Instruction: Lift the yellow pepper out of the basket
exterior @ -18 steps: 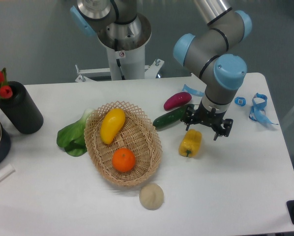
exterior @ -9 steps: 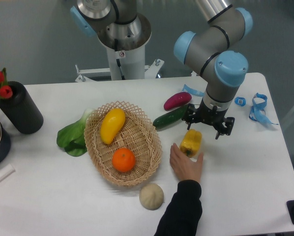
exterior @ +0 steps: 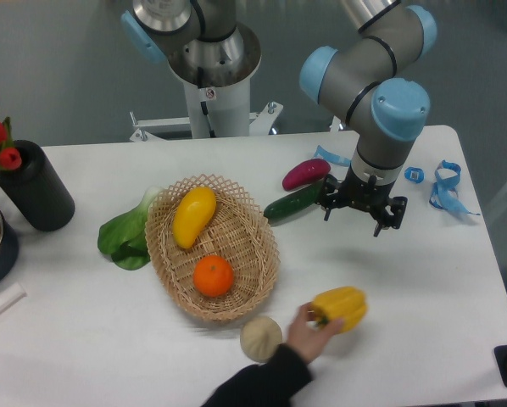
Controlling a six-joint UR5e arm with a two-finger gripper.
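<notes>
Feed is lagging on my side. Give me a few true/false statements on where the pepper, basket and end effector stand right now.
1. The pepper lies in the basket. False: it is in the air above the table, outside the basket, held by a person's hand.
2. The end effector holds nothing. True: it hangs above bare table, with no fruit between its fingers.
3. An orange sits in the basket. True.
4. The basket holds only the orange. False: an elongated yellow fruit lies in it too.
5. The cucumber is inside the basket. False: it lies on the table beside the basket's right rim.
</notes>
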